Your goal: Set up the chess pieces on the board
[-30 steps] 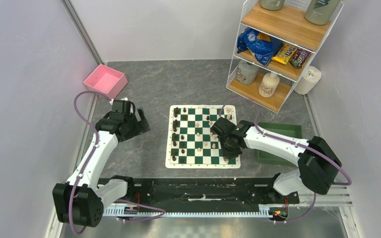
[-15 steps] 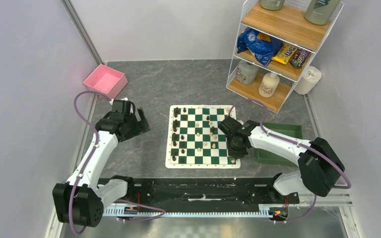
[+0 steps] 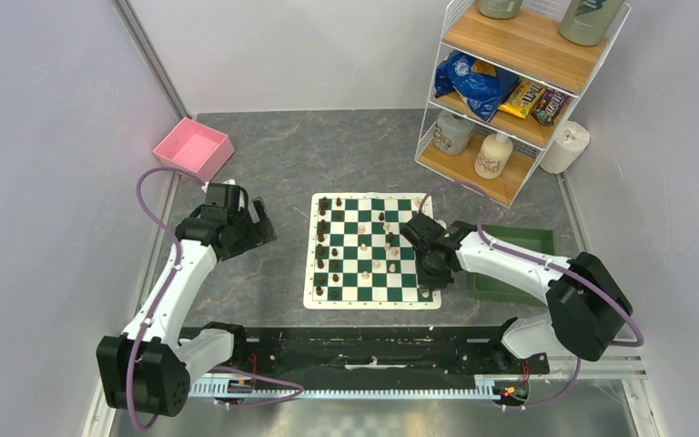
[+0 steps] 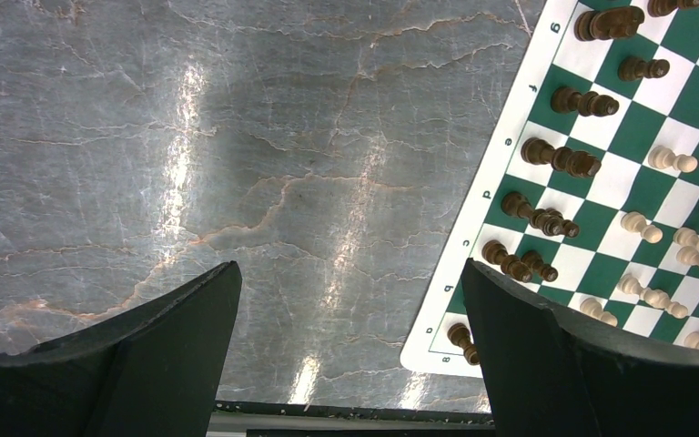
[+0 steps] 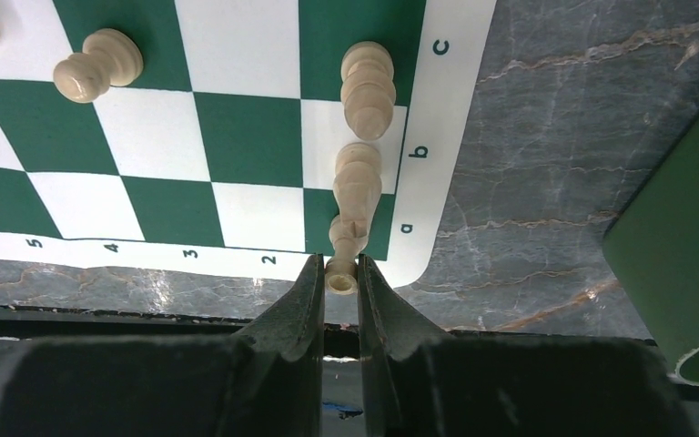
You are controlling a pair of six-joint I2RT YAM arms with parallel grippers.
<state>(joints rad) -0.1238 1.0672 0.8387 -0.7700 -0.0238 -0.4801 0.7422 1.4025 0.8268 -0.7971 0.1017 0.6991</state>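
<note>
Pinching a pale chessman (image 5: 341, 275) between fingers drawn nearly together, the right gripper (image 5: 337, 269) hangs over the near right corner of the chess mat (image 5: 456, 100), by the border letter a. Two more pale pieces (image 5: 367, 89) stand just beyond it on the squares beside b and c, in a line along the mat's right edge, and a pale pawn (image 5: 96, 67) stands a few squares to the left. A plain green tray (image 5: 683, 228) lies on the grey marbled tabletop (image 5: 528, 173) just right of the mat.

From above, the right gripper (image 3: 430, 271) sits over that same corner of the chess mat (image 3: 370, 295). Dark chessmen (image 3: 323, 238) line the mat's two left columns, while pale ones (image 3: 365, 248) are scattered across the middle squares.

Well apart, off the mat's left edge, the left gripper (image 3: 260, 224) hovers with its fingers spread wide and nothing between them. Its wrist camera looks down on bare tabletop (image 4: 237, 137) between the open left gripper (image 4: 350, 273) fingers, with the dark chessmen (image 4: 560, 158) at the right. A pink bin (image 3: 193, 148) sits at the far left, a wire shelf rack (image 3: 519, 91) of snacks and bottles at the far right.
</note>
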